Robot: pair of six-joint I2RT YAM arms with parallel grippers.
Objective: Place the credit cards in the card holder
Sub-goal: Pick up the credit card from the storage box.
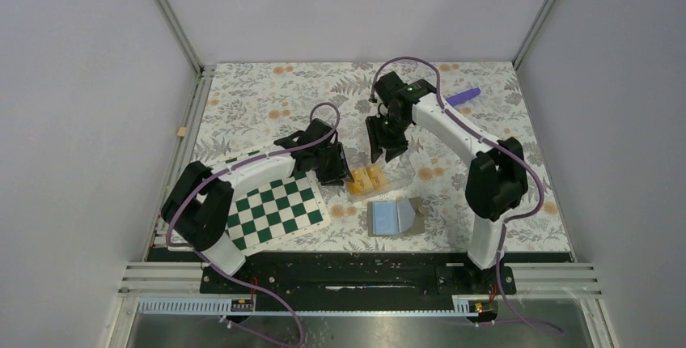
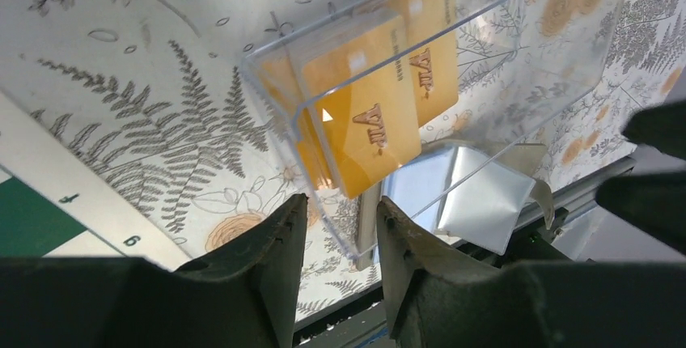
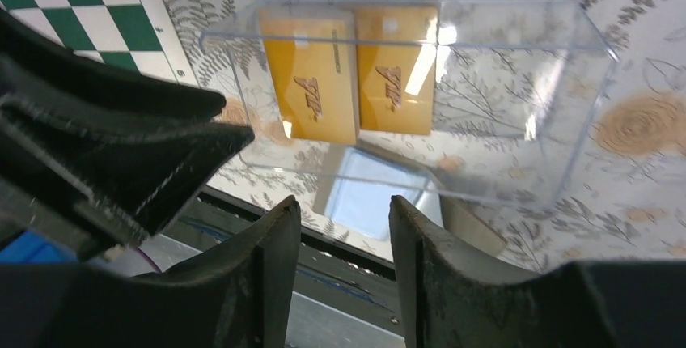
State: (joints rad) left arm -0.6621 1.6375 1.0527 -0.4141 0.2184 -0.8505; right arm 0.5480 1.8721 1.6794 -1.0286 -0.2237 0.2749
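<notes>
Left gripper: jaws partly apart, nothing pinched between them. Cut off at the bottom edge of its own wrist view, so only the tips to go on. Just beyond those tips, the near lower corner of the clear card holder, lined up with the gap; cannot tell whether touching or just short of it.

Right gripper: jaws also partly apart and empty. Hanging over the long side of the card holder, clear of it.

From overhead, the left tips lost against the dark gripper body, with no gap to be read there, but a gap visible between the right fingers.

Inside the card holder, two orange credit cards marked VIP, side by side and slightly overlapping, bunched at the end nearest the left gripper. Straight ahead of the left tips; straight ahead of the right tips too, as seen from that wrist. Blurred in places by glare on the clear walls.

Behind the card holder, toward the arm bases, a flat silvery-blue sheet, partly hidden by the clear walls in both wrist views; hard to say what it is.

Further out, a green-and-white chessboard half covered by the left arm, and a purple rod at the far side, partly hidden behind the right arm.
</notes>
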